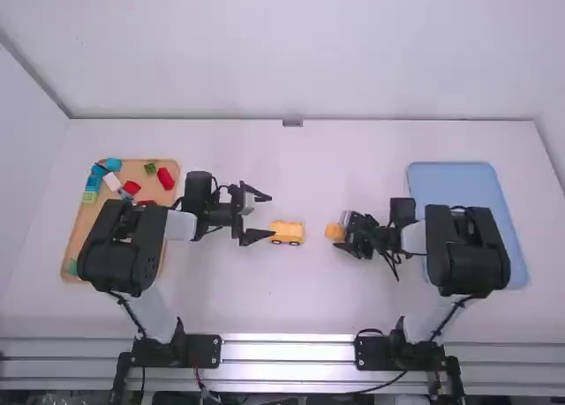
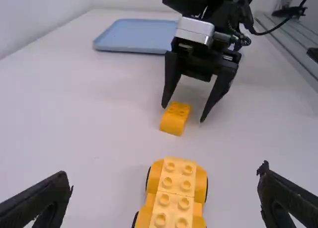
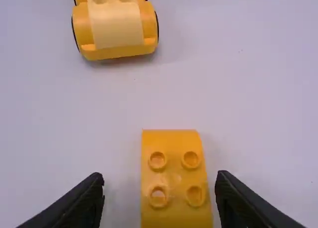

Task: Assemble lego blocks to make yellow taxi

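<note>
Right wrist view, bottom centre: small yellow plastic block with four studs, smooth curved end towards the car. It looks flat on the table, studs up. Yellow toy-brick car body with black wheels at upper left of the same frame, well apart from the block. High view puts the car just below centre, block to its right.

Step in hand looks like picking up the block for the car's top.

Pick notes: block sits off-centre between the fingers, nearer the one at frame right. Centre on it before squeezing, else that finger lands first and shoves or yaws it. Grip the straight flanks, low enough for a firm bite, but clear of the underside so it can seat. Rounded end is a poor place to pinch. Lift straight up, keep it level, line it up with the car's studs, then press down evenly. Car is on wheels and could roll; bracing it with the other arm would help.

Right gripper: fingers parted a bit wider than the block, one on each side. Clear gap at frame left, thin one at frame right; no grip on it. Can't tell if the nearer finger brushes it.

Left gripper: fingers spread wide, nothing held. Left wrist view has the car at bottom centre, in line with the gap. High view shows it near the lower fingertip; contact can't be judged.
</note>
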Robot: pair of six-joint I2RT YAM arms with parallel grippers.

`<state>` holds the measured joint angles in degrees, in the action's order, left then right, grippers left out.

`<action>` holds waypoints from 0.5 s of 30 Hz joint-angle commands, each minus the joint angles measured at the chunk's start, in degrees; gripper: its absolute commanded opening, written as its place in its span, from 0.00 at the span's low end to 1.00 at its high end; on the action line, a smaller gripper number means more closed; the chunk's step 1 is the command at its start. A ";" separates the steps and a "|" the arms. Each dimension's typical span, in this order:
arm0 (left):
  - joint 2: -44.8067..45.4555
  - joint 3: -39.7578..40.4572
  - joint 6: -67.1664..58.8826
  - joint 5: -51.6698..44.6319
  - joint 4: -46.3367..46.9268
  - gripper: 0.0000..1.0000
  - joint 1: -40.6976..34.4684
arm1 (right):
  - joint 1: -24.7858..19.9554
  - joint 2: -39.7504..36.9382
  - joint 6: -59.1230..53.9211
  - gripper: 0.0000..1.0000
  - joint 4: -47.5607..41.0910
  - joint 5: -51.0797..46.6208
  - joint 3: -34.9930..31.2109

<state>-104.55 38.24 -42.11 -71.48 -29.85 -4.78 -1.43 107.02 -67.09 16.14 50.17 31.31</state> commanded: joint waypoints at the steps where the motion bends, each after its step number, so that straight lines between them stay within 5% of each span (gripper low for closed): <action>1: -0.48 -0.26 -0.81 -1.36 0.11 0.99 -0.48 | -0.15 -0.50 0.87 0.59 0.11 -0.57 -0.55; 15: -0.48 -0.26 -0.83 -1.51 0.92 0.99 -0.48 | -1.95 3.13 0.87 0.53 3.10 3.85 -0.48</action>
<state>-104.57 38.24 -42.06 -71.50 -29.10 -4.78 -3.03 109.40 -66.39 19.35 52.36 31.05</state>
